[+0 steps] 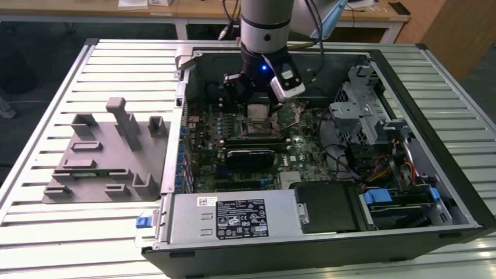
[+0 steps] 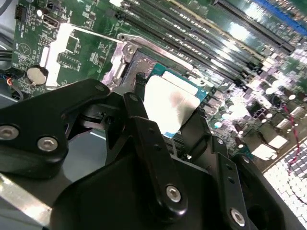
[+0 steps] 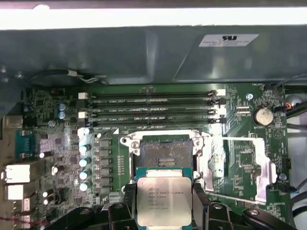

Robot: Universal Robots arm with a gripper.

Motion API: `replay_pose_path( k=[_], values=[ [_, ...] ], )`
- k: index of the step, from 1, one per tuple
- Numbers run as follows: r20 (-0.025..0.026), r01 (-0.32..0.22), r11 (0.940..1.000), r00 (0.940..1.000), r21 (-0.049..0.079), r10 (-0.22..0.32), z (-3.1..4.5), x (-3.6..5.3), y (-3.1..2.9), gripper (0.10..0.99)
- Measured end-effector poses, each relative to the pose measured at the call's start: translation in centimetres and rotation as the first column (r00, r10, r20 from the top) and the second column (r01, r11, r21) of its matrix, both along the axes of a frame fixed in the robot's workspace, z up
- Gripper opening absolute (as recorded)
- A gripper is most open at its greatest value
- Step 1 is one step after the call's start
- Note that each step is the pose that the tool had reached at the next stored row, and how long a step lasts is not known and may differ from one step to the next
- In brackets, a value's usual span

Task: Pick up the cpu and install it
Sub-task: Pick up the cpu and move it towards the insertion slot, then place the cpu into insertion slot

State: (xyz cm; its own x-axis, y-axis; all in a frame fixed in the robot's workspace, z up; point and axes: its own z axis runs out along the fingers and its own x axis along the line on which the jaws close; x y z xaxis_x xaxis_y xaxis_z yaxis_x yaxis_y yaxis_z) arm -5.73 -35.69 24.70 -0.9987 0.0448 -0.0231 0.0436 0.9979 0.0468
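The gripper (image 3: 164,207) is clenched on the cpu (image 3: 164,199), with a finger on each of two opposite edges. The chip is level with its metal plate up, probably so it seats squarely. It hangs close to the open socket (image 3: 163,152) on the motherboard (image 3: 240,158). In the exterior view, the grey fixture tray (image 1: 93,157) lies on the tabletop (image 1: 78,232) at nine o'clock from the computer case (image 1: 310,256). The chip's plate bears fine print, and the power supply (image 1: 194,224) carries a white label (image 1: 240,218).

Silver-grey arm (image 1: 266,23), blue light (image 1: 263,68) — black pincer (image 2: 170,108), silver screw heads (image 2: 173,193), white wrist module (image 1: 285,84).
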Motion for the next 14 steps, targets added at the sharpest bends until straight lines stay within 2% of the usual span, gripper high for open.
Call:
replay_pose_path(
  k=[6,14],
  values=[
    [-0.0011,0.0,1.0,1.0,-0.002,0.0,-0.51,0.45,0.47,0.541],
    [-0.0013,0.0,1.0,1.0,-0.003,0.0,-0.59,0.56,0.52,0.541]
  ],
)
